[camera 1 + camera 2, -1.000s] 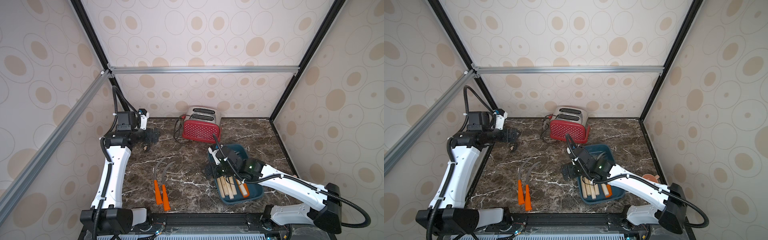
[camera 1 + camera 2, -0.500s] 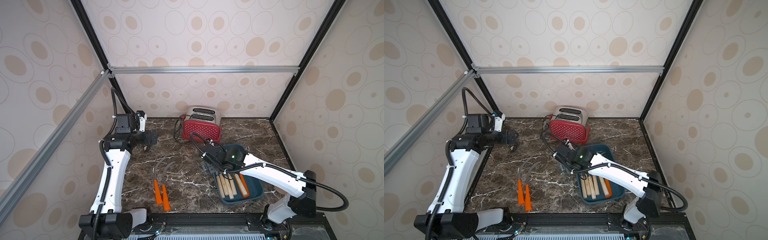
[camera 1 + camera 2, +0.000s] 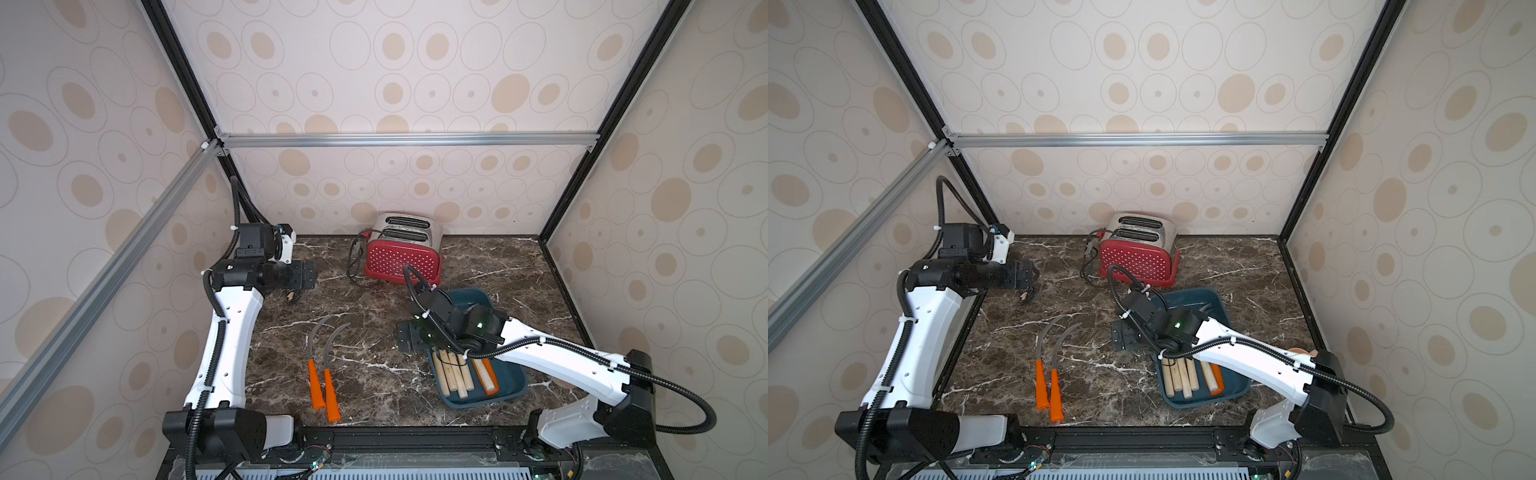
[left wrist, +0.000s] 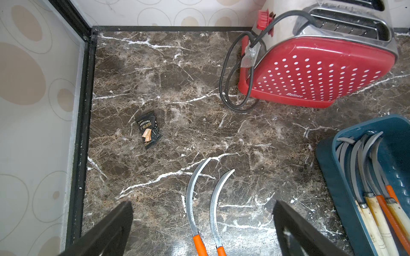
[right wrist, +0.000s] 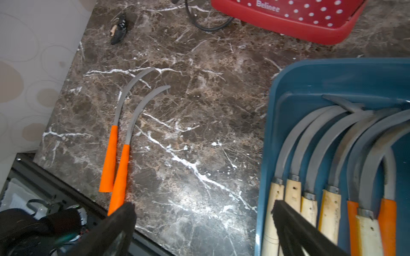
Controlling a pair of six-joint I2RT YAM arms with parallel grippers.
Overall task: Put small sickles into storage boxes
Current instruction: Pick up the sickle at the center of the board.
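Two orange-handled sickles (image 5: 121, 172) lie side by side on the table (image 3: 374, 299), blades curving toward the toaster (image 3: 403, 262), well apart from the teal tray (image 3: 473, 296) to their right. That tray holds a row of sickles (image 5: 328, 199) with pale and orange handles, lined up handle ends toward the front. The right hand (image 5: 203, 207) hovers over the tray's left rim with its fingers spread wide and nothing between them, and the left hand (image 4: 202, 207) hangs at the back left above a small black packet (image 4: 147, 129), also spread and empty.
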